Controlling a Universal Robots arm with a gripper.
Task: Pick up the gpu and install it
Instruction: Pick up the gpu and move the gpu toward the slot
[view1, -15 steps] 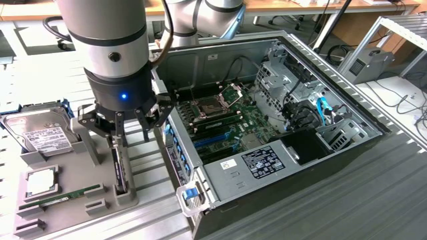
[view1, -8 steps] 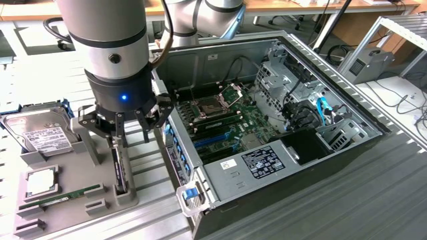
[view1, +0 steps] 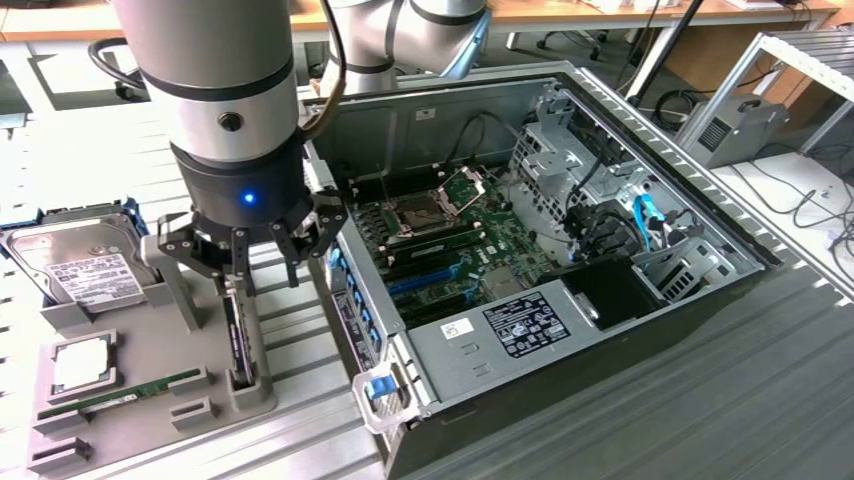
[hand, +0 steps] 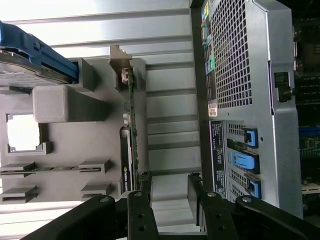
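The open-jawed end effector (view1: 254, 272) hangs to the right of the gpu (view1: 240, 340), propped edge-up in its holder (view1: 256, 392) for grasping, at nine o'clock from the case (view1: 400, 120).

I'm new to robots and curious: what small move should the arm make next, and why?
Probably ease left: the open gripper hangs to the right of the gpu, which stands on edge in its grey holder beside the computer case, not yet gripped.
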